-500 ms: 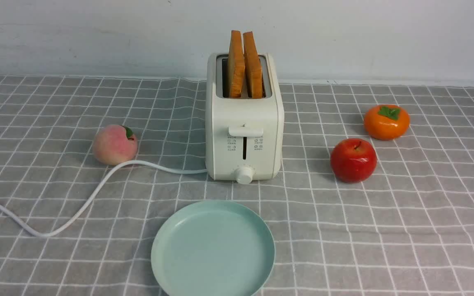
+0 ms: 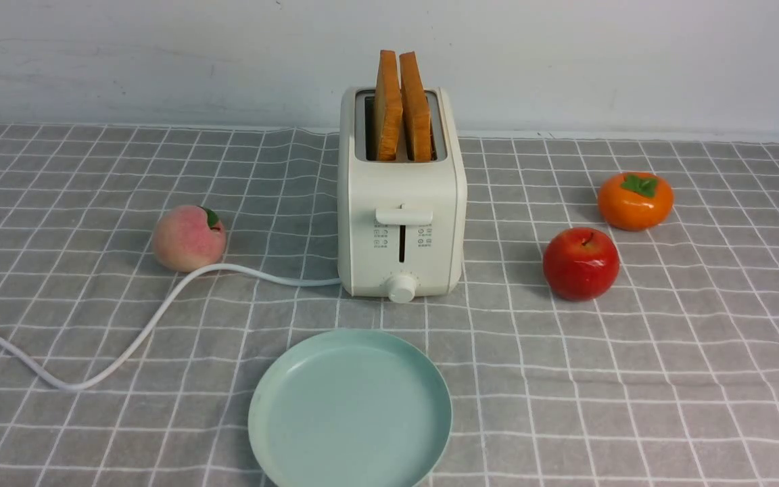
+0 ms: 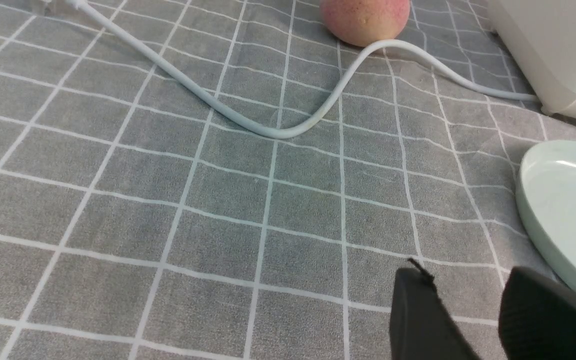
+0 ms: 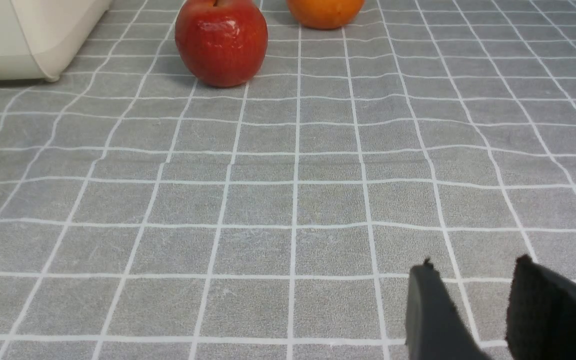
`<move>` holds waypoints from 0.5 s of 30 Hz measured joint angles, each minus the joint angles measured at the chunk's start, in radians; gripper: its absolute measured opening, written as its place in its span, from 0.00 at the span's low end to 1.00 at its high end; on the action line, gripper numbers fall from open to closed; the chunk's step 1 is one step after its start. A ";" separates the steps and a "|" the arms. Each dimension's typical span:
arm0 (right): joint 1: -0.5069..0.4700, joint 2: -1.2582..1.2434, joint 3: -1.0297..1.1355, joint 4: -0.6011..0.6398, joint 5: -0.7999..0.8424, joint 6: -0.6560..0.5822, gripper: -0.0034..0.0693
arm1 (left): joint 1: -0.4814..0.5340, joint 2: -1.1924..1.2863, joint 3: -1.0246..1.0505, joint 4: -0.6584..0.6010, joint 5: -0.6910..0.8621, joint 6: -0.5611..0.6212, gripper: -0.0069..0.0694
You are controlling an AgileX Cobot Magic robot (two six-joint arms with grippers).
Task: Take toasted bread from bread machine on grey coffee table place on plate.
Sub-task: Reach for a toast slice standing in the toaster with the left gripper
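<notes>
Toasted bread [image 2: 401,108]: two slices, both upright in the bread machine [image 2: 401,203], one per slot, side by side with a narrow gap. Their upper parts stand clear of the top and the crust edges face us. The machine sits mid-table on the grey coffee table [image 2: 633,379], close to the back wall [image 2: 159,61], front toward us. Lever [image 2: 403,216] is at the top of its slot, knob [image 2: 402,287] at the bottom edge.

Plate [image 2: 349,412] lies flat just in front of the machine, apart from it, face bare.

Cord [image 2: 126,345] leaves the machine's left side low down and curves past the peach [image 2: 189,238]; we cannot tell whether it touches it. It then runs off the left edge of the front view. Apple [image 2: 580,264] is right of the machine, with the persimmon [image 2: 635,200] behind it and further right. The two are apart.

Left gripper [image 3: 465,282]: we see only two dark fingertips, in the left wrist view. Jaws are parted by a modest gap with cloth visible between, gripping nothing. It is low over the cloth, well off to the plate's left, outside the front view.

Right gripper [image 4: 473,270]: same story in the right wrist view, jaws parted and holding nothing. It is over bare cloth on the right side, with apple and persimmon ahead and well apart from it.

Both grippers are well apart from the bread.
</notes>
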 joint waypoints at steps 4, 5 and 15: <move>0.000 0.000 0.000 0.000 0.000 0.000 0.38 | 0.000 0.000 0.000 0.012 -0.001 0.000 0.40; 0.000 0.000 0.000 0.000 0.000 0.000 0.38 | 0.000 0.000 0.000 0.016 -0.005 0.000 0.40; 0.000 0.000 0.000 0.000 0.000 0.000 0.38 | 0.000 0.000 0.000 -0.168 -0.285 0.000 0.40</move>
